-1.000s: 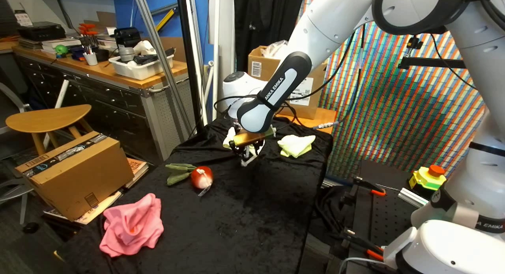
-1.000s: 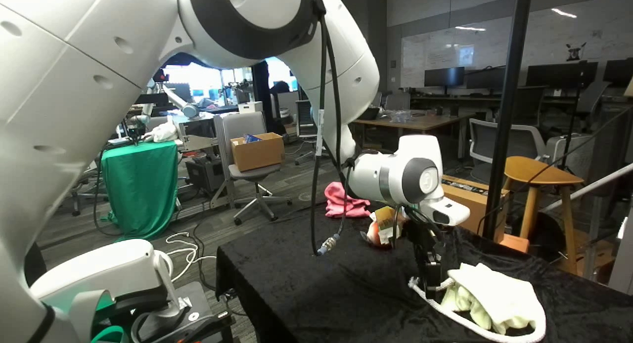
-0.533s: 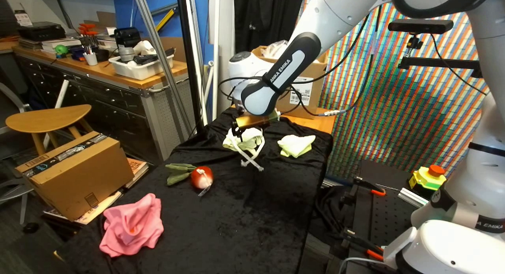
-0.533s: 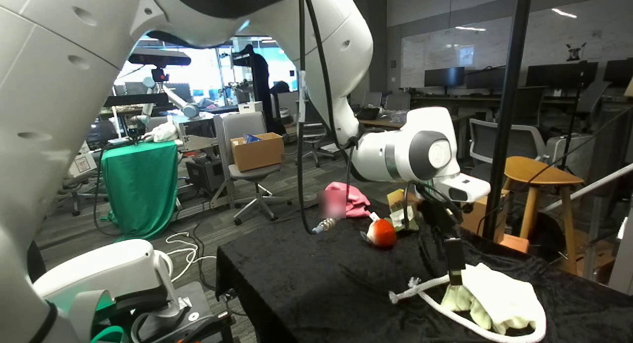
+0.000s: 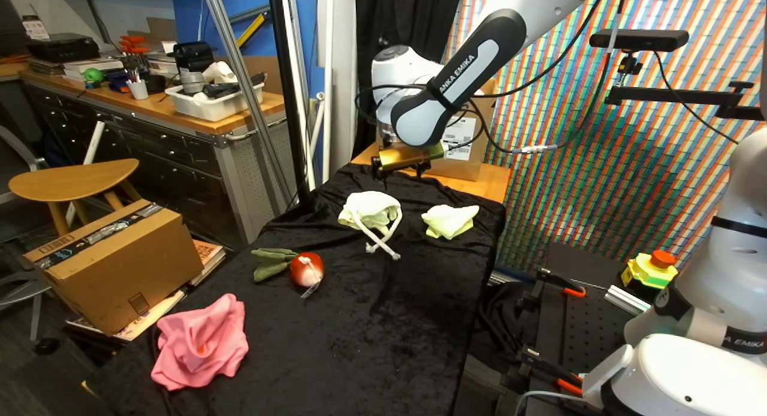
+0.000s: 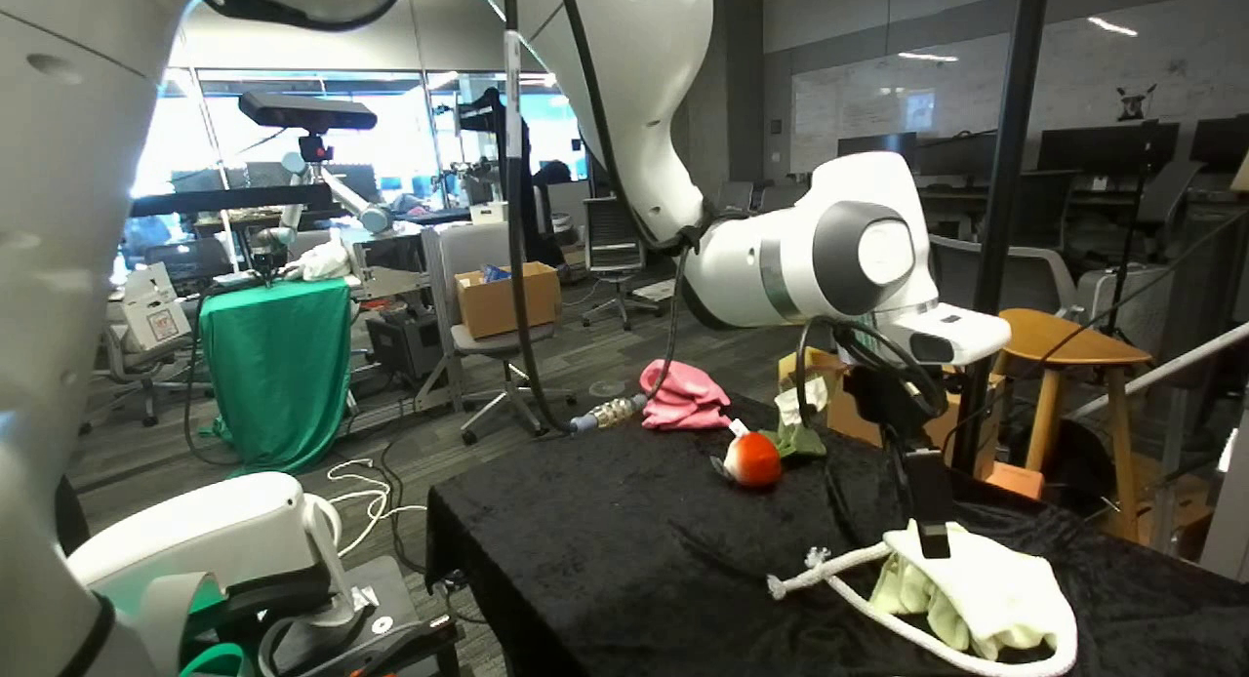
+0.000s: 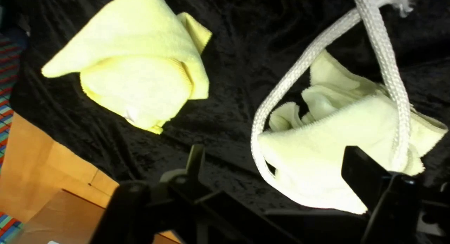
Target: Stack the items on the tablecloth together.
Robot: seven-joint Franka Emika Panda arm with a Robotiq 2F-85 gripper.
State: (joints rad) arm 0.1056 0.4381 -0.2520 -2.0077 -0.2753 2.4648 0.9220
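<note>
Toward the far edge of the black tablecloth, seen in an exterior view, lies a pale green cloth; a yellow cloth sits by the far right corner and a pink cloth near the left edge. All three should handle as light and limp, safe to squeeze; a pinch on a raised middle fold would likely hold better than a flat corner. White rope loops about the pale green cloth, though which strand runs over it is hard to make out, and it could snag. That cloth looks rumpled; the yellow one is smoother, drawn to a point. Over the far side, the gripper hangs with jaws apart, holding nothing.
</note>
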